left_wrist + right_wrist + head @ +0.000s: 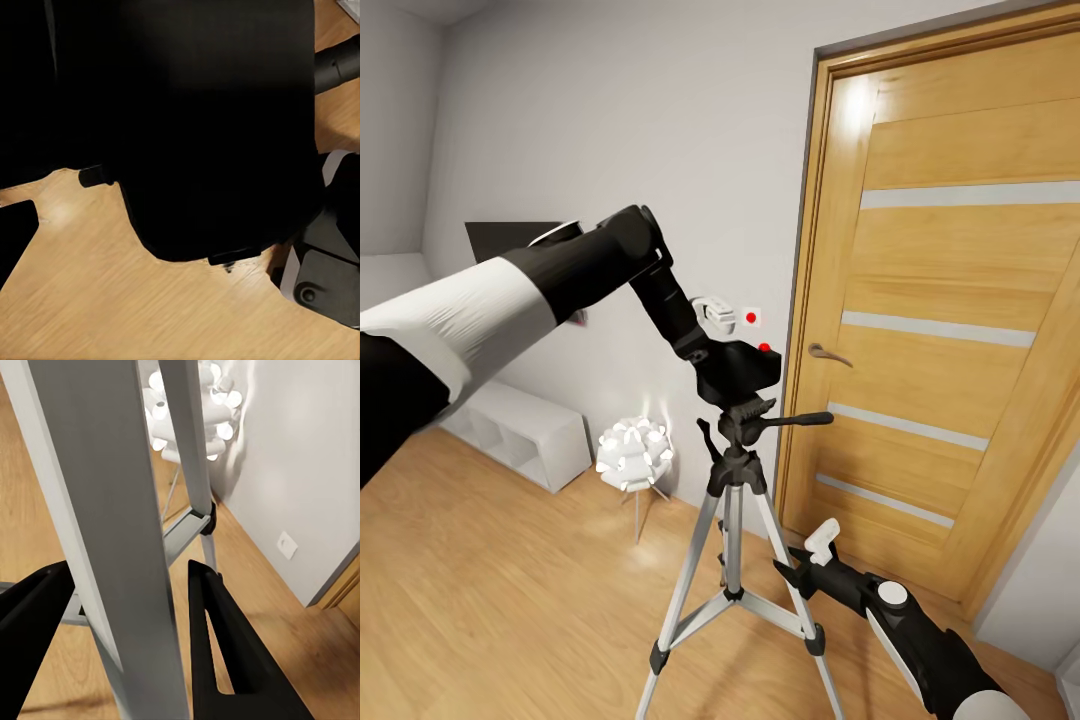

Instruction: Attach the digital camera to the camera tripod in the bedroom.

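The digital camera (pixel 745 372), a small matte-black box, sits right on top of the black head (pixel 745 418) of the camera tripod (pixel 732 520). My left gripper (pixel 720 342) is open around it from the upper left. In the left wrist view the camera (pixel 210 127) is a large black mass, with the pan handle (pixel 337 64) and the tripod's head (pixel 330 255) beside it. My right gripper (pixel 797 578) is low at the tripod's right leg (pixel 805 612). That silver leg (pixel 120 547) runs between its two black fingers (pixel 225 645), which are open around it.
A wooden door (pixel 950 330) with a lever handle (pixel 825 353) stands just right of the tripod. A white ball-shaped floor lamp (pixel 635 455) glows behind the tripod at the wall. Low white cube shelves (pixel 520 435) stand at the left wall. Light wood floor (pixel 510 600) spreads to the left.
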Available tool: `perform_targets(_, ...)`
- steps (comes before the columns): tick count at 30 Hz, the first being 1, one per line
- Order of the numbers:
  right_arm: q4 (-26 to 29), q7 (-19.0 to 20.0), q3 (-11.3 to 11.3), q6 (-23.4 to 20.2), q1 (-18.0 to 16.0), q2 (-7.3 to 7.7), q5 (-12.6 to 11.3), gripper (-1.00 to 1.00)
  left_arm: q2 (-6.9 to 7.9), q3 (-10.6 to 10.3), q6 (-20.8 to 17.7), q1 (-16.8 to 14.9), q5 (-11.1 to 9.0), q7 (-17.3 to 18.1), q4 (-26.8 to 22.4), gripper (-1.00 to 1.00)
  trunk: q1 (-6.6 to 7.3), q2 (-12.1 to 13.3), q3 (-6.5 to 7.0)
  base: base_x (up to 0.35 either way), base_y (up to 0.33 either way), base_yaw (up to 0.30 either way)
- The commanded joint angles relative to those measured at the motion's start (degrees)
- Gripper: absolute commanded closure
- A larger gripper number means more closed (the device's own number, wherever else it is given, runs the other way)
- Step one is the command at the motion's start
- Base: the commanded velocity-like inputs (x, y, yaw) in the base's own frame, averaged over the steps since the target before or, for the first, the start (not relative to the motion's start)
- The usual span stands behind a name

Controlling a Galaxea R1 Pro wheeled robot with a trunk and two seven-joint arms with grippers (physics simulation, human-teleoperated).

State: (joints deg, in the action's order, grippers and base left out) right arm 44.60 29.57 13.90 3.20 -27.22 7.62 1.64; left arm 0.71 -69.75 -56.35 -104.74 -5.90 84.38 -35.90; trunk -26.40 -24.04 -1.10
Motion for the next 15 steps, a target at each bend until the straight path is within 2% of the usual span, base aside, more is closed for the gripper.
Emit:
perform_targets(1, -2.86, 0.14, 0.34, 0.23, -0.03, 0.03, 1.28, 1.00, 0.36, -0.29, -0.60, -0.14, -0.59, -0.10, -0.36, -1.00, -0.05, -0.08, -0.13, 0.000, 0.000, 0.000)
perform_targets(4, -2.86, 0.14, 0.34, 0.23, -0.03, 0.03, 1.30, 1.00, 1.74, 0.14, -0.66, -0.22, -0.52, -0.19, -2.38, -1.00, -0.05, -0.08, -0.13, 0.000, 0.000, 0.000)
perform_targets(7, -2.86, 0.14, 0.34, 0.23, -0.03, 0.03, 1.32, 1.00, 4.22, 0.97, -0.70, -0.43, -0.33, -0.29, -5.79, -1.00, -0.05, -0.08, -0.13, 0.000, 0.000, 0.000)
perform_targets(10, -2.86, 0.14, 0.34, 0.23, -0.03, 0.03, 1.33, 1.00, 7.70, 3.12, -0.77, -0.48, 0.01, -0.50, -10.37, -1.00, -0.05, -0.08, -0.13, 0.000, 0.000, 0.000)
perform_targets(15, -2.86, 0.14, 0.34, 0.23, -0.03, 0.03, 1.34, 1.00, 14.67, 7.91, -1.33, -0.23, 0.62, -0.91, -19.13, -1.00, -0.05, -0.08, -0.13, 0.000, 0.000, 0.000)
